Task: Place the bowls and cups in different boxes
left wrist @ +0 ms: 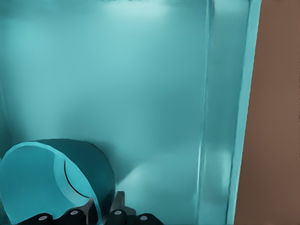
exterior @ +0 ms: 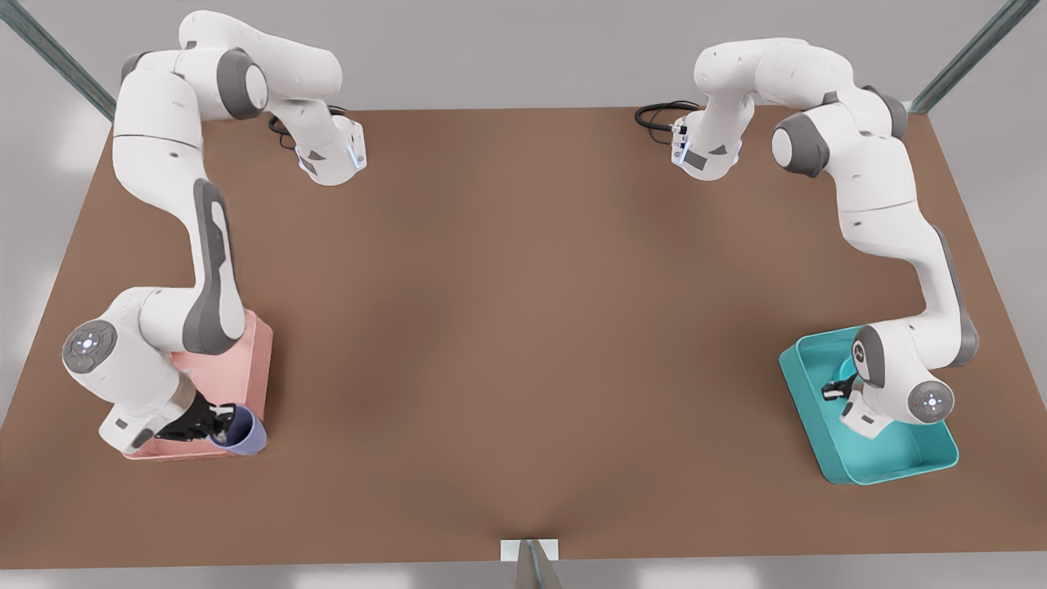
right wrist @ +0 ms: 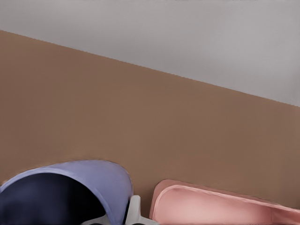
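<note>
Brown surface (exterior: 507,311) under pale grey walls, two white arms mounted along the far edge. At the front view's right, teal box (exterior: 891,466) lying open-topped on the surface; left hand (exterior: 836,391) lowered inside it, fingers (left wrist: 117,206) closed on the rim of the teal bowl (left wrist: 42,183), one finger inside the wall, one outside. Bowl roughly upright, held just above or against the box floor, cannot tell which. At the front view's left, pink box (exterior: 258,352) partly hidden beneath the other arm; right hand (exterior: 214,421) at that box's near corner, clamped on the rim of the purple cup (exterior: 245,438). Cup tilted, mouth turned toward the arm, hanging over the near corner of the pink box, partly beyond its edge. In the right wrist view, cup (right wrist: 84,187) just beside the pink rim (right wrist: 211,201).
</note>
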Available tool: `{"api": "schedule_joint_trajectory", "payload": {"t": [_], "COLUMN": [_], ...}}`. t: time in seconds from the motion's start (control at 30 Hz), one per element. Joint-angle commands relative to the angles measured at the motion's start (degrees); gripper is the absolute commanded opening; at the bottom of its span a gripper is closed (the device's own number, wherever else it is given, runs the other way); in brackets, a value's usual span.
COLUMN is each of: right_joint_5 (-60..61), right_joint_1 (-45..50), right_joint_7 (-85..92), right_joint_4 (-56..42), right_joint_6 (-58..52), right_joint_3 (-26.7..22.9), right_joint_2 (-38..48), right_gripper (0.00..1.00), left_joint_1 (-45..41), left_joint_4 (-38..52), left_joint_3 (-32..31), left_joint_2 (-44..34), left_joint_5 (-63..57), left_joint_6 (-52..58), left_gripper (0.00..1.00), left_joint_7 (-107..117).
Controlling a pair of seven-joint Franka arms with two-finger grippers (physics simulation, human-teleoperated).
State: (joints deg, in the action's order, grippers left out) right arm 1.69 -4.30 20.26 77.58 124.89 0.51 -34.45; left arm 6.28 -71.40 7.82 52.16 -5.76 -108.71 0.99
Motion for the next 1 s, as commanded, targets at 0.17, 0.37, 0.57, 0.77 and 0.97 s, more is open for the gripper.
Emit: {"api": "schedule_joint_trajectory", "payload": {"t": [0.17, 0.37, 0.57, 0.77, 0.97], "right_joint_5": [2.17, 3.67, 3.85, 3.67, 3.67], "right_joint_1": [-7.21, -8.44, -8.35, -8.44, -8.26], "right_joint_7": [39.86, 40.56, 40.39, 40.48, 40.39], "right_joint_4": [0.55, 0.55, 0.55, 0.82, 1.08], "right_joint_6": [-0.87, 2.02, 3.69, 3.61, 2.99], "right_joint_3": [0.02, -0.07, -0.07, 0.02, 0.28], "right_joint_2": [-1.67, -7.91, -10.20, -10.99, -10.72], "right_gripper": [0.21, 0.21, 0.21, 1.00, 1.00], "left_joint_1": [-3.99, -10.76, -10.85, -10.50, -10.58], "left_joint_4": [-0.05, -1.80, -7.61, -7.61, -7.61], "left_joint_3": [-1.75, -6.67, -10.37, -10.37, -10.37], "left_joint_2": [-19.63, -34.66, -36.51, -36.43, -35.81], "left_joint_5": [2.51, 5.23, 5.58, 5.67, 5.67], "left_joint_6": [18.00, 30.57, 26.70, 27.50, 27.41], "left_gripper": [1.00, 1.00, 1.00, 1.00, 1.00], "left_joint_7": [-4.51, -4.60, -4.60, -4.51, -4.51]}}
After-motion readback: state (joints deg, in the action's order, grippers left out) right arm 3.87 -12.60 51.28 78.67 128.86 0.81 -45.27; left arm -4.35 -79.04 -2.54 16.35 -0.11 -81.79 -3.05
